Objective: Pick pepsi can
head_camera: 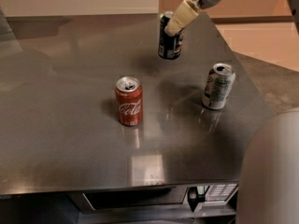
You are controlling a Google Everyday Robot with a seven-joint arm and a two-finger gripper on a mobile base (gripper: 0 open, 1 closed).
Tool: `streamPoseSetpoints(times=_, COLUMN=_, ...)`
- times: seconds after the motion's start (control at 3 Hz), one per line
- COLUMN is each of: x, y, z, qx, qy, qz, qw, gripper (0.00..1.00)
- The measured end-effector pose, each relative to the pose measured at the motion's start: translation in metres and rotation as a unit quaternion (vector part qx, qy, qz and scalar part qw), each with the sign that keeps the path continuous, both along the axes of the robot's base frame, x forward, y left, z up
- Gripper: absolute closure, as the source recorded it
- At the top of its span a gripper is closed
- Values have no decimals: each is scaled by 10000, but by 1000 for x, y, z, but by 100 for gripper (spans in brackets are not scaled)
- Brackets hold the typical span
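Note:
The pepsi can (168,45) is dark navy with a silver top. It hangs slightly tilted just above the far middle of the steel table (65,134), with a faint shadow below it. My gripper (174,28) comes down from the upper right. Its beige fingers (181,16) are shut on the can's upper part, and the far finger is hidden behind the can.
A red Coca-Cola can (129,101) stands upright at the table's centre. A silver-white can with dark print (217,86) stands at the right, near the table's angled edge. My own pale body (273,171) fills the lower right corner. An appliance (149,199) sits under the front edge.

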State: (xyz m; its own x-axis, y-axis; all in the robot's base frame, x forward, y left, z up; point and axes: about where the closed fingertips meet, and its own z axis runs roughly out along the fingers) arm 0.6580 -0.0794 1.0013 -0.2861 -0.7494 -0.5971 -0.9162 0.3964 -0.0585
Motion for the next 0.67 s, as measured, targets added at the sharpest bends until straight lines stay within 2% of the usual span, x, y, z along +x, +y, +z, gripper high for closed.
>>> streamPoseSetpoints(times=0.33, x=-14, y=-1, z=22, qx=2, qy=-91, qz=326, qw=9994, gripper=100)
streamPoseSetpoints(times=0.67, x=-14, y=-1, z=22, qx=2, qy=-92, qz=326, qw=9994, gripper=100)
